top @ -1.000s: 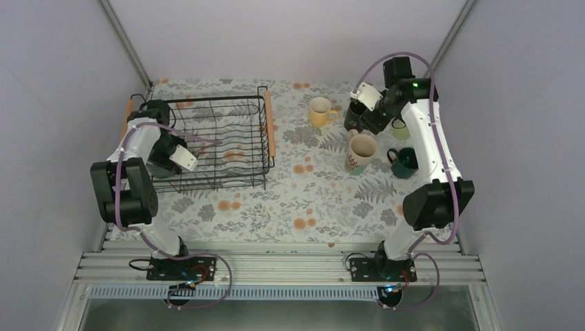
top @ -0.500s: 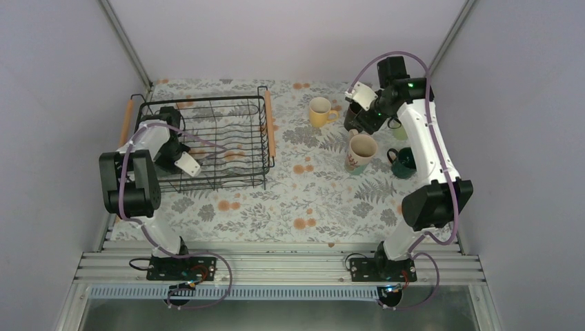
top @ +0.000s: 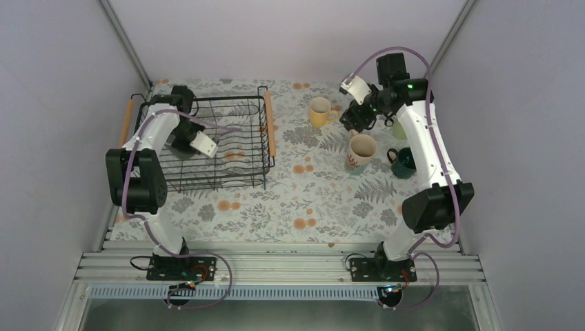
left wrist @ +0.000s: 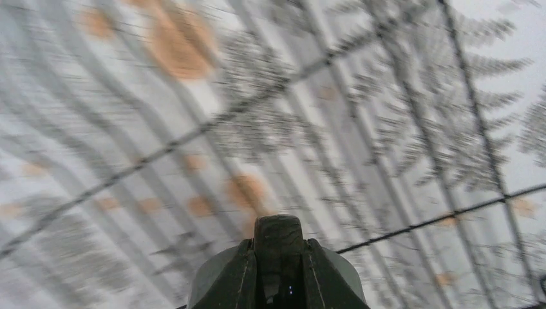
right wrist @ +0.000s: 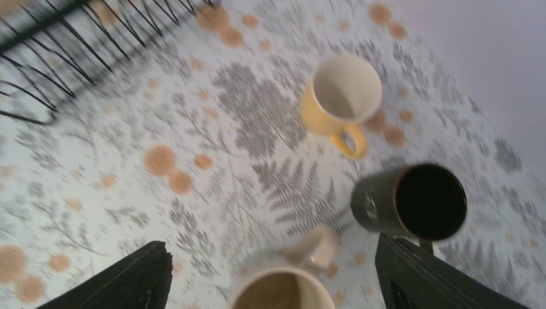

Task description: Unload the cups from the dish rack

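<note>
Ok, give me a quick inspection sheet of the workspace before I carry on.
Surface: floral cloth, lying flat.
Job's things: dish rack at left; yellow cup, black cup, cream cup, teal cup, pale green cup on cloth at right.
Clutter: nothing seen.
Hands: left hand shut, apparently on grey-green cup, over rack; right hand open above black cup.
Cables: purple cables loop along both arms.
Surroundings: grey walls, metal rail at near edge.

The dish rack (top: 214, 181) sits on the left part of the table (top: 303, 200). To its right and apart from it, the rear-left cup (top: 319, 112) stands nearest. The middle cup (top: 361, 152) is right of and before that one, and the right cup (top: 404, 160) stands just beside the middle cup.
</note>
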`<state>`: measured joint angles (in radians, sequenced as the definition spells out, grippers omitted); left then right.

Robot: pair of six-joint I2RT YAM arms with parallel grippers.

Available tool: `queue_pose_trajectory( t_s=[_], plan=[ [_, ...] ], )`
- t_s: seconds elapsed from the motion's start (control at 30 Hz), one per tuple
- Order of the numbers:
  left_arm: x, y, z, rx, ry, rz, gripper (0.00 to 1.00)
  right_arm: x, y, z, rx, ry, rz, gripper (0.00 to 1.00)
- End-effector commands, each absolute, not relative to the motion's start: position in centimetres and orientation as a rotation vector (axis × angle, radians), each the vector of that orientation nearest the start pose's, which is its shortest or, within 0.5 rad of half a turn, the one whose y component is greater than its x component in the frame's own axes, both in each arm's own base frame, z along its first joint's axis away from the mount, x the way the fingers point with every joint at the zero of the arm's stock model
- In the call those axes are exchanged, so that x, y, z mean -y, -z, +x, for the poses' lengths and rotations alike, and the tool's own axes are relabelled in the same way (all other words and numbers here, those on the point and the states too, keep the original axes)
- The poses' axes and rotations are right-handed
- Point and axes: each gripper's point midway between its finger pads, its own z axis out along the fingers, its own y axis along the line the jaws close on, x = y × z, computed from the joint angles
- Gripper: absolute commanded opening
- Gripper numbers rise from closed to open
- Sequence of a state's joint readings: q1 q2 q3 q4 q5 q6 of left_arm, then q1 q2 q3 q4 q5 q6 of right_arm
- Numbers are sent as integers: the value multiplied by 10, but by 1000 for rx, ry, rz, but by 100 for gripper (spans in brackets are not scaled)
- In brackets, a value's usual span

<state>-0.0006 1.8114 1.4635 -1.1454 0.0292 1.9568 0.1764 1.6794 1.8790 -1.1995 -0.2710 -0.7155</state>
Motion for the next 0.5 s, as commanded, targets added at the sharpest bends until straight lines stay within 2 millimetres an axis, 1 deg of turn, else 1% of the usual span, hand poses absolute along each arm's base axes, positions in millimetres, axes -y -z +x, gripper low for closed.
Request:
queue_pose_trajectory(
  t_s=[0.0,0.13,0.2,0.3,0.33,0.47],
  plan=[
    [61,-169,379,1968,58,-2864,2,-164,-337,378,-1976,-416,-1170,84],
    [97,-217,394,2056,48,-2971,2,-192,-350,372,-1874,-580,-1204,90],
    [114,-241,397,2088,54,-3035,2,-206,-346,374,-1854,-659,-1227,95],
    [140,-278,398,2141,39,-3145,2,-225,-348,369,-1792,-766,-1274,99],
    [149,-291,397,2158,23,-3185,2,-232,-352,364,-1750,-822,-1293,99],
    [182,-347,389,2194,-95,-3392,2,-251,-368,353,-1627,-957,-1332,100]
  ],
)
